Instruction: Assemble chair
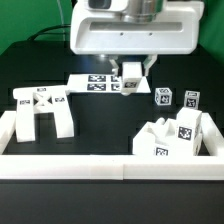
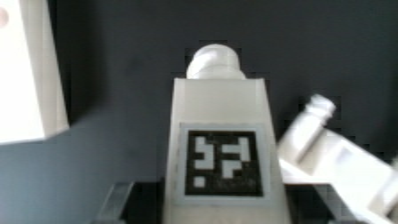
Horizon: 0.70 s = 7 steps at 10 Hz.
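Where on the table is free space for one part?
The widest bare patch lies between the cross-braced frame and the seat block, from the marker board to the white rail. Crowded around the tool with its white part and the two small tagged pieces.

no words, brand names or nos. legible anywhere in the scene. only signs are square b/w marker tags, coded patterns that can't be read as text. in the exterior view they sit on the marker board [image 1: 98,83], cross-braced frame [image 1: 40,103], seat block [image 1: 172,138], one short leg [image 1: 164,97] and a second short leg [image 1: 190,97]. wrist view shows one close up on the pegged chair part [image 2: 222,140].
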Tool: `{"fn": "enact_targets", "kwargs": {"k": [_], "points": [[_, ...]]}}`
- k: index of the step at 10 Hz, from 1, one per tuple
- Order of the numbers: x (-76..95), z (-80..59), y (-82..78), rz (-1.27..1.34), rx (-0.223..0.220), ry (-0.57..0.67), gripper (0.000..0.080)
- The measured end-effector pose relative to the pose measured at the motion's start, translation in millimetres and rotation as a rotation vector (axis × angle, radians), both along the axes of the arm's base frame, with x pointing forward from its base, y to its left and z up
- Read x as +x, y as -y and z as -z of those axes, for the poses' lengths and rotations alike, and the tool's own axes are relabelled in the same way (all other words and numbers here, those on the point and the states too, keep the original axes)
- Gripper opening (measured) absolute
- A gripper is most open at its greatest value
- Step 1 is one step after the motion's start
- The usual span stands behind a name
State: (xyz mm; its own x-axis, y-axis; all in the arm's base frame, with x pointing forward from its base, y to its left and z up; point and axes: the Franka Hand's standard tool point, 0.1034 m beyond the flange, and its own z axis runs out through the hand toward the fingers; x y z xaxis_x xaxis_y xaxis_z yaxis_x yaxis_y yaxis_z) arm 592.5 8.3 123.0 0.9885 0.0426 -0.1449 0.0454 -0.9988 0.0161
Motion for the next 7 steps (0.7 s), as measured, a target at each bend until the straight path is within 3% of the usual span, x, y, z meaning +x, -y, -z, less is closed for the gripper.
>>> {"fn": "enact_targets", "kwargs": {"k": [3, 4, 6, 7], "points": [[6.7, -0.3, -0.1, -0.003, -0.001, 0.033, 0.0291], [16.8, -0.9, 1.2, -0.006, -0.005, 0.144, 0.0291], [15.4, 1.3, 2.7, 0.001, -0.004, 0.247, 0.0291], [25.2, -1.6, -0.4, 0.026, 0.010, 0.324, 0.0291]]}}
